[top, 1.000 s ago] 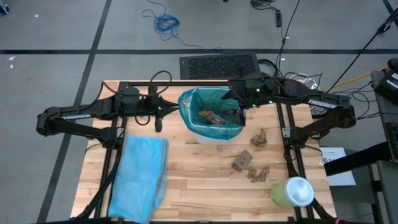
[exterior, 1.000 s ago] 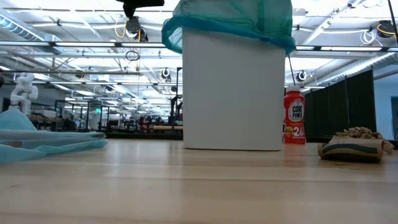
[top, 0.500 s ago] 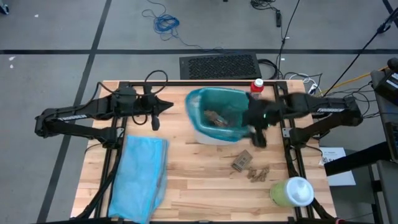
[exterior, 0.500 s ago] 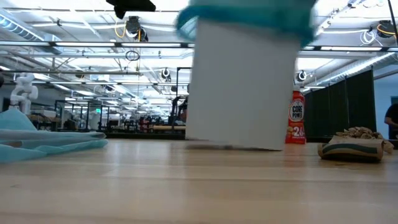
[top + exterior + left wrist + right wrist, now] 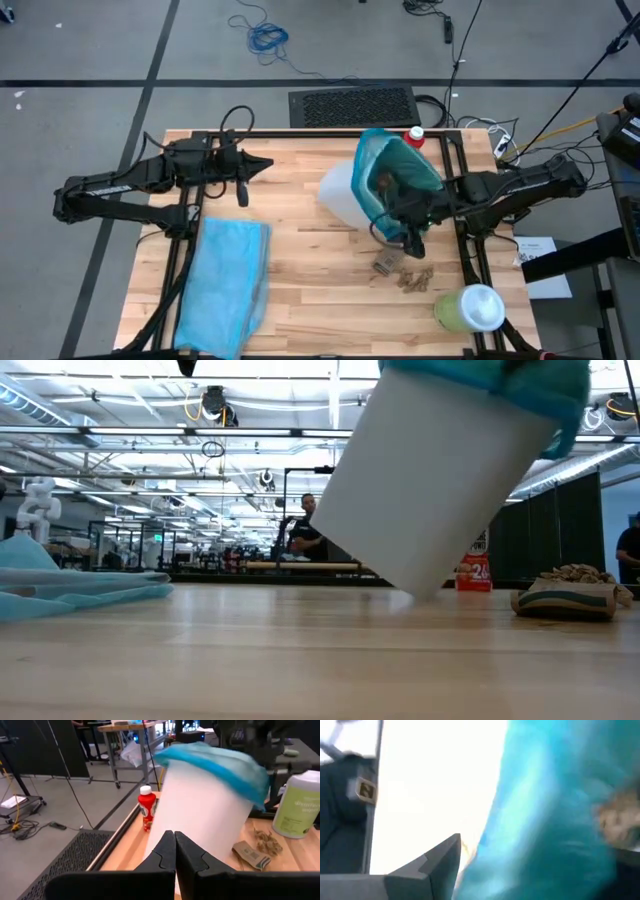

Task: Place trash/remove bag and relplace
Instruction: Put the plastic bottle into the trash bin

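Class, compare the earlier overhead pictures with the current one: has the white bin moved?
Yes. The white bin has tipped and shifted rightward, its lined mouth toward the red bottle.

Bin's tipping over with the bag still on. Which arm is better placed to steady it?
Probably the right. The right gripper is at the rim of the tilted bin, against the teal bag. The left gripper is shut and well clear of the bin.

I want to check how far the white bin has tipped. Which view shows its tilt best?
The low view: the white bin leans on its lower edge in side profile. The high view shows it tipped toward the right hand; the left wrist view shows it blurred; the right wrist view only a close blur.
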Tool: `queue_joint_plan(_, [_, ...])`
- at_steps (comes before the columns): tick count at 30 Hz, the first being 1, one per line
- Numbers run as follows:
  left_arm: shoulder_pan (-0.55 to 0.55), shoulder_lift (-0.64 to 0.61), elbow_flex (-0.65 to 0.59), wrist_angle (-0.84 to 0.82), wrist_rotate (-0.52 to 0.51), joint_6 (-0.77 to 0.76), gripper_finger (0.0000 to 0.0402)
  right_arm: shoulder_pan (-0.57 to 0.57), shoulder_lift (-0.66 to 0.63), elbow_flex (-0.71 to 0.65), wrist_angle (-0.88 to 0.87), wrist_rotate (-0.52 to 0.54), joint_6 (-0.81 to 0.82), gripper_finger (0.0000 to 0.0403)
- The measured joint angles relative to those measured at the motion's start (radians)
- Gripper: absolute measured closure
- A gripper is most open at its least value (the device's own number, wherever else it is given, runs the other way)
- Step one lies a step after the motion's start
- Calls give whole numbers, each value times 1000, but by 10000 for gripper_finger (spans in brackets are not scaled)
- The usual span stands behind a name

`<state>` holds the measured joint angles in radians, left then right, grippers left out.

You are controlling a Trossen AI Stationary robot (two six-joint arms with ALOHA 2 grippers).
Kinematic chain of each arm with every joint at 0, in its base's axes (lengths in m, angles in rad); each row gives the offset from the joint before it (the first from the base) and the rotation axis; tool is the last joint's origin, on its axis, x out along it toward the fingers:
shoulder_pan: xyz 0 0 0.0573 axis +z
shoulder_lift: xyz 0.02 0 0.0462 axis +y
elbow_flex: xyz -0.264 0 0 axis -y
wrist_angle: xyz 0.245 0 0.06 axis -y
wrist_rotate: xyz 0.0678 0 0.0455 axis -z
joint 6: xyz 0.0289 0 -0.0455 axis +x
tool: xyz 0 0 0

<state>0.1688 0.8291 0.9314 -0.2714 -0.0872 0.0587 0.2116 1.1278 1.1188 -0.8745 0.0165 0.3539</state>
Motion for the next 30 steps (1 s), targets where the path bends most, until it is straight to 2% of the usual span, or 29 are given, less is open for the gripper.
queue_joint_plan(10, [0, 2, 0, -4, 0, 0, 400, -112, 0, 226, -2, 161, -210, 167])
queue_joint_plan(18, [0, 2, 0, -46, 0, 1, 400, -186, 0, 326, -31, 168, -319, 167])
queue_joint_plan(21, [0, 2, 0, -86, 0, 1, 401, -187, 0, 336, -135, 175, -284, 169])
queue_joint_plan(25, [0, 2, 0, -110, 0, 0, 401, -175, 1, 329, -303, 222, -150, 174])
queue_joint_plan(30, [0, 2, 0, -107, 0, 0, 401, -131, -7, 253, -422, 390, 40, 175])
